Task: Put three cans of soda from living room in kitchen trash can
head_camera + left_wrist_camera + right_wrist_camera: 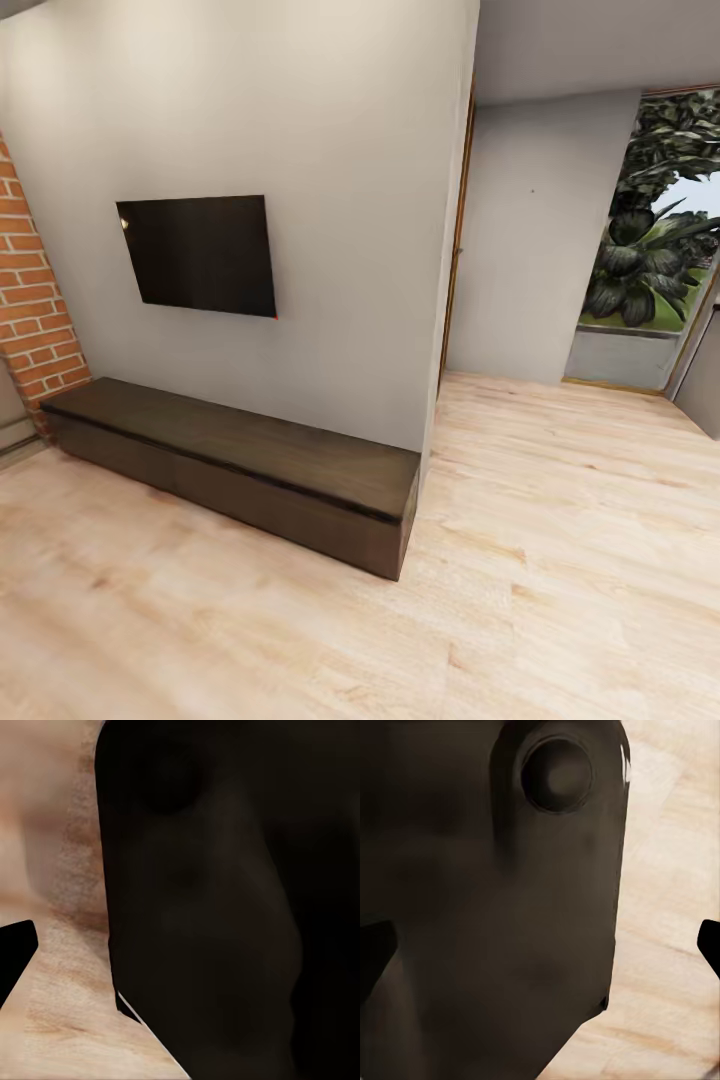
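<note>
Living room [250,620] ahead: dark television [200,255] mounted on a grey wall [330,150], long low dark cabinet [240,470] beneath it on the light wood floor [560,560]. Red brick wall [30,300] at the left edge. Open passage at right, leading to a window with green plants [655,230]. Both wrist views blocked by a dark robot body over wood floor; how far either end effector is open cannot be told.

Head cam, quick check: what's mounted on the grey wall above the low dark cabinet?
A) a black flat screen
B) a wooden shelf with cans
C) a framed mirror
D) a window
A: a black flat screen hangs on the grey wall above the low dark cabinet, with the brick wall to its left and light wood floor in front.
</note>
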### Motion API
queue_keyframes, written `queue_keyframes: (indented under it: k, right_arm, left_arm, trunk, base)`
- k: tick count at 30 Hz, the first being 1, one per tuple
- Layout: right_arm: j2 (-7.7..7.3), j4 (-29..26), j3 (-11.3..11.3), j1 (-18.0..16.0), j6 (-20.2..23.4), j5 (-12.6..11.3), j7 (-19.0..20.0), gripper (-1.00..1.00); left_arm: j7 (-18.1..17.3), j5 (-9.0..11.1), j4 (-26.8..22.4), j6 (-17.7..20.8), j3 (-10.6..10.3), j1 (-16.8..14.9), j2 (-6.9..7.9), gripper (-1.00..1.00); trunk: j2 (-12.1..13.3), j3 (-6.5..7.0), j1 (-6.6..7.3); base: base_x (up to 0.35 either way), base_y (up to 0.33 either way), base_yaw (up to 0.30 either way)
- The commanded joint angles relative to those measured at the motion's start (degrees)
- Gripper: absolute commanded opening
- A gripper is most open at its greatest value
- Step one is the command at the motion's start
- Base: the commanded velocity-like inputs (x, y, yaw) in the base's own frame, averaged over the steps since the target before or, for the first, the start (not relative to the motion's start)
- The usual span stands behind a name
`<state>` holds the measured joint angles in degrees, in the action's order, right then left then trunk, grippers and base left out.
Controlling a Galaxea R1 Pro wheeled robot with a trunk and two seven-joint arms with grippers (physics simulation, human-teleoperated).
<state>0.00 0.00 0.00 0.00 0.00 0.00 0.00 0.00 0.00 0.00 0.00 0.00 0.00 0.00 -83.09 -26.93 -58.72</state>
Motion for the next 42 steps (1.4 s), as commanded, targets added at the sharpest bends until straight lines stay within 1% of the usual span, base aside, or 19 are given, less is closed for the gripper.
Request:
queue_keyframes:
  k: [1, 4, 6, 23, 25, 28, 31, 35, 36, 37, 38, 39, 40, 42]
  right_arm:
    - [0.00, 0.0, 0.0, 0.0, 0.0, 0.0, 0.0, 1.00]
    - [0.11, -0.1, 0.4, -0.1, -0.2, 0.6, 0.6, 1.00]
    - [0.11, -0.1, 0.4, -0.1, -0.2, 0.6, 0.6, 1.00]
    - [0.10, -0.1, 0.4, -0.1, -0.2, 0.6, 0.6, 1.00]
    - [0.10, -0.1, 0.1, -0.1, -0.5, 0.3, 0.6, 1.00]
    - [-0.06, -0.1, -0.1, -0.1, -1.5, 0.2, 0.6, 1.00]
    - [-0.28, -0.6, -0.3, -0.1, -2.4, 0.2, 0.5, 1.00]
    - [-0.53, -1.9, -0.2, -0.1, -3.7, 0.2, 0.6, 1.00]
    - [-0.64, -2.8, -0.2, -0.1, -17.5, 0.2, 0.8, 1.00]
    - [-0.71, -3.0, -0.2, -0.1, -19.1, 0.2, 0.9, 1.00]
    - [-0.92, -3.4, -0.2, -0.1, -22.6, 0.2, 1.4, 1.00]
    - [-1.07, -3.6, -0.2, -0.1, -24.5, 0.2, 1.8, 1.00]
    - [-1.69, -4.9, -0.3, 0.0, -31.9, 0.2, 4.2, 1.00]
    - [-1.86, -6.0, -0.4, 0.0, -34.5, 0.2, 5.6, 1.00]
  left_arm:
    - [0.0, 0.0, 0.0, 0.0, 0.0, 0.0, 0.00, 1.00]
    - [0.2, -0.3, 1.0, -1.0, -0.1, 1.0, 0.81, 1.00]
    - [0.2, -0.3, 1.1, -1.5, -0.1, 1.0, 0.81, 1.00]
    - [0.2, -0.3, 1.1, -1.5, -0.1, 1.0, 0.80, 1.00]
    - [0.3, -0.3, 0.8, -2.1, -0.2, 0.8, 0.15, 1.00]
    - [0.2, -0.4, 0.6, -3.1, -0.4, 0.7, -0.41, 1.00]
    - [-0.2, -0.4, 0.5, -4.1, -0.6, 0.6, -0.49, 1.00]
    - [-1.5, -0.3, 0.4, -5.4, -0.3, 0.5, -0.40, 1.00]
    - [-7.3, -0.3, 0.4, -21.1, -0.3, 0.5, -0.38, 1.00]
    - [-8.2, -0.3, 0.4, -22.4, -0.2, 0.5, -0.36, 1.00]
    - [-9.5, -0.3, 0.3, -25.1, -0.2, 0.5, -0.36, 1.00]
    - [-10.0, -0.2, 0.3, -26.3, -0.2, 0.5, -0.36, 1.00]
    - [-11.0, -0.1, 0.2, -28.8, -0.1, 0.1, -0.33, 1.00]
    - [-11.3, 0.5, 0.1, -29.1, -0.1, -0.5, -0.26, 1.00]
  trunk:
    - [0.0, 0.00, 0.00]
    - [0.0, 0.00, 0.00]
    - [0.0, 0.00, 0.00]
    - [0.0, 0.00, 0.00]
    - [0.0, 0.00, 0.00]
    - [0.0, 0.00, 0.00]
    - [0.0, 0.00, 0.00]
    - [0.0, 0.00, 0.00]
    - [0.0, 0.00, 0.00]
    - [0.0, 0.00, 0.00]
    - [0.0, 0.00, 0.00]
    - [0.0, 0.00, 0.00]
    - [0.0, 0.00, 0.00]
    - [0.0, 0.00, 0.00]
  base:
    - [0.000, 0.000, 0.000]
    - [0.000, 0.000, 0.000]
    - [0.000, 0.000, 0.000]
    - [0.000, 0.000, 0.000]
    - [0.000, 0.000, 0.000]
    - [0.000, 0.000, 0.000]
    - [0.000, 0.000, 0.000]
    - [0.000, 0.000, 0.000]
    - [0.000, 0.000, 0.000]
    - [0.000, 0.000, 0.000]
    - [0.000, 0.000, 0.000]
    - [0.000, 0.000, 0.000]
    - [0.000, 0.000, 0.000]
    - [0.000, 0.000, 0.000]
